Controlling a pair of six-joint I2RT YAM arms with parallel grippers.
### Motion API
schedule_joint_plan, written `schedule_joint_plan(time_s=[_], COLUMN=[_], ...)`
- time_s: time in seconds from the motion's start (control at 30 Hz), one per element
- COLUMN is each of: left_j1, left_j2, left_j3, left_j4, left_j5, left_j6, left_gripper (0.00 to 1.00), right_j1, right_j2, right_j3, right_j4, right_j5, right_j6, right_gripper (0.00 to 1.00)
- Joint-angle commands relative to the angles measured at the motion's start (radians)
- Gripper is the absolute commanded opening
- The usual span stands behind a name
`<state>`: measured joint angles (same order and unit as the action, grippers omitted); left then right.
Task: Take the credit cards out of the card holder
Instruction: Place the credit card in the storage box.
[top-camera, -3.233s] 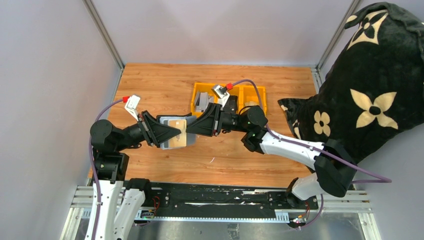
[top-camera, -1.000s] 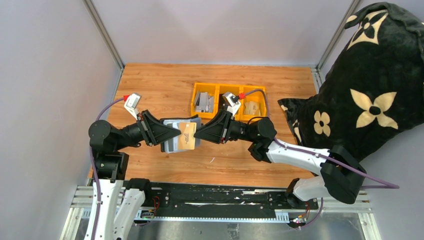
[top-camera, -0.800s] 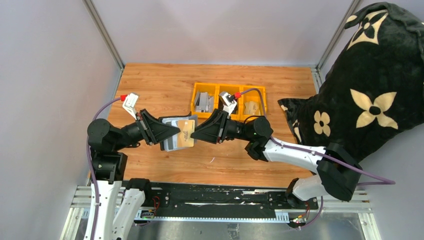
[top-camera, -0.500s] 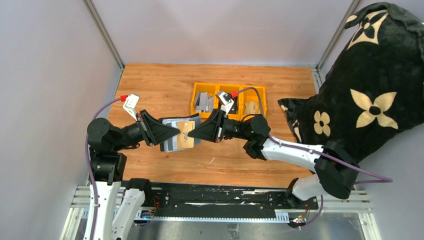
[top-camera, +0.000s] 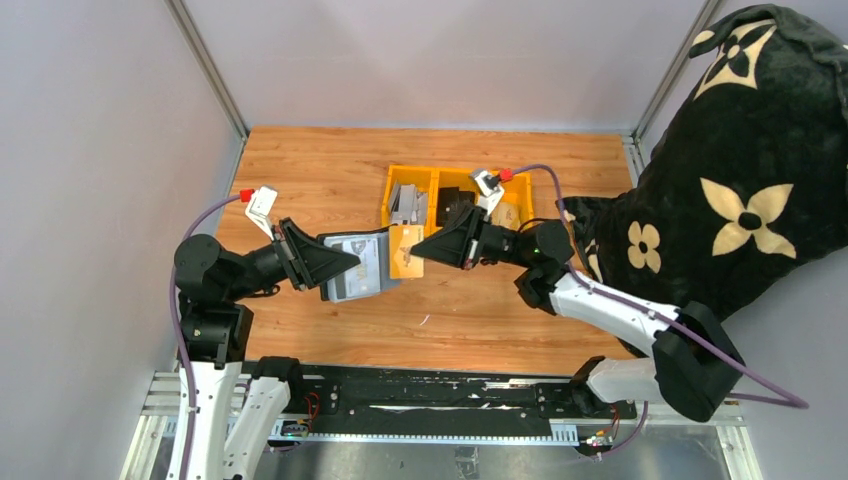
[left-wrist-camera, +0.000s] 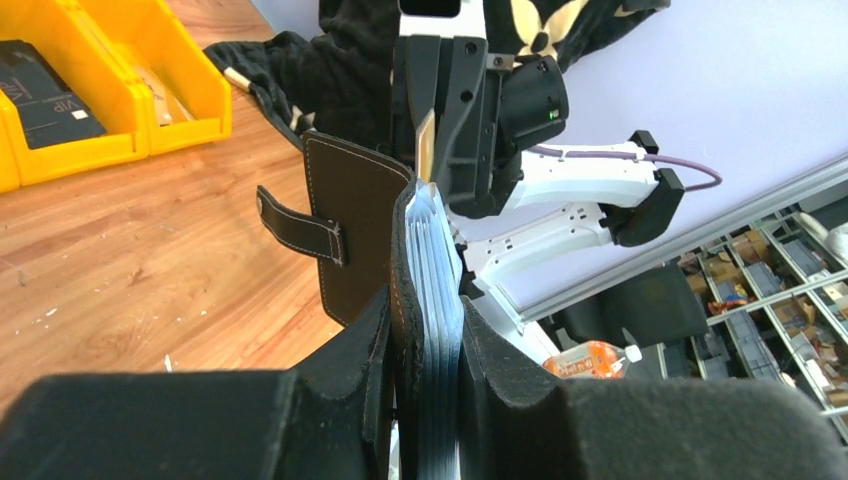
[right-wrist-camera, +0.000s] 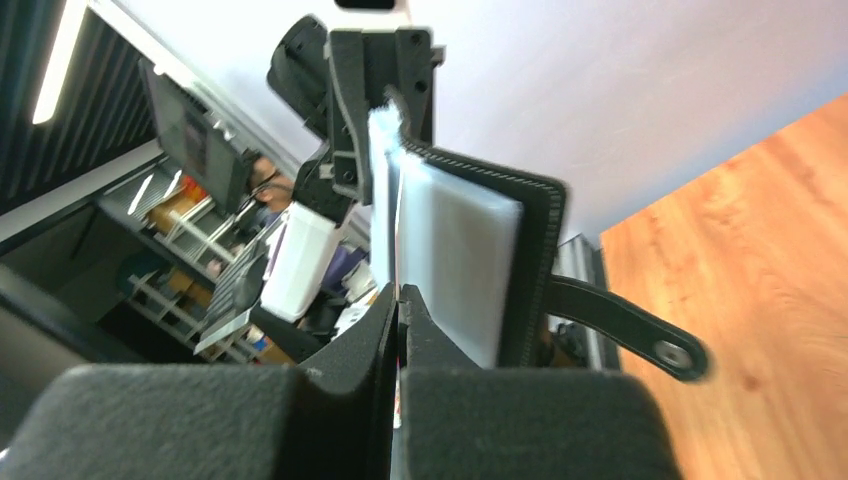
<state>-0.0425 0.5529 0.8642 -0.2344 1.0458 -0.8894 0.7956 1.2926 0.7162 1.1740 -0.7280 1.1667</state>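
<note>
My left gripper (top-camera: 343, 266) is shut on the black card holder (top-camera: 357, 266) and holds it open above the table. In the left wrist view its fingers (left-wrist-camera: 500, 370) clamp the holder (left-wrist-camera: 350, 225) with a stack of pale grey cards (left-wrist-camera: 438, 285) edge-on inside. My right gripper (top-camera: 420, 250) is shut on a tan card (top-camera: 404, 251), held just off the holder's right edge. In the right wrist view the right gripper (right-wrist-camera: 398, 296) pinches that thin card, and the holder's grey inside (right-wrist-camera: 460, 255) and strap (right-wrist-camera: 630, 325) lie behind.
Yellow bins (top-camera: 432, 181) stand behind the grippers, holding grey items (top-camera: 406, 203), flat black cards (top-camera: 455, 200) and tan items (top-camera: 506, 215). A big black flowered cushion (top-camera: 745, 170) fills the right side. Metal posts stand at the back corners.
My right gripper has pulled back to the right with the tan card, drawing it out of the holder. My left gripper keeps the holder nearly still.
</note>
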Motion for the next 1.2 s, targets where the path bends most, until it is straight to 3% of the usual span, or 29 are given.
schedule_joint_plan(time_s=[0.0, 0.07, 0.1, 0.2, 0.37, 0.63, 0.83, 1.17], left_j1=[0.001, 0.000, 0.001, 0.001, 0.000, 0.001, 0.001, 0.001], left_j2=[-0.002, -0.001, -0.001, 0.003, 0.034, 0.043, 0.042, 0.050], left_j3=[0.029, 0.031, 0.032, 0.035, 0.044, 0.069, 0.077, 0.083], left_j4=[0.018, 0.010, 0.004, -0.029, -0.126, -0.180, -0.219, -0.243], left_j5=[0.010, 0.009, 0.006, -0.004, -0.025, 0.011, 0.019, 0.080], left_j6=[0.009, 0.024, 0.035, 0.081, 0.191, 0.267, 0.323, 0.394], left_gripper=[0.02, 0.02, 0.02, 0.03, 0.06, 0.08, 0.10, 0.16], right_j1=[-0.144, -0.220, -0.257, -0.367, -0.525, -0.618, -0.621, -0.618], right_j2=[-0.098, -0.152, -0.176, -0.210, -0.130, 0.171, 0.395, 0.574], right_j3=[-0.033, -0.012, 0.012, 0.092, 0.206, 0.375, 0.532, 0.649], right_j4=[-0.147, -0.330, -0.535, -0.926, -1.286, -1.373, -1.416, -1.418], right_j5=[-0.091, -0.113, -0.105, -0.030, 0.198, 0.444, 0.485, 0.514], right_j6=[-0.047, -0.136, -0.231, -0.449, -0.671, -0.826, -0.854, -0.801], right_gripper=[0.00, 0.00, 0.00, 0.00, 0.00, 0.00, 0.00, 0.02])
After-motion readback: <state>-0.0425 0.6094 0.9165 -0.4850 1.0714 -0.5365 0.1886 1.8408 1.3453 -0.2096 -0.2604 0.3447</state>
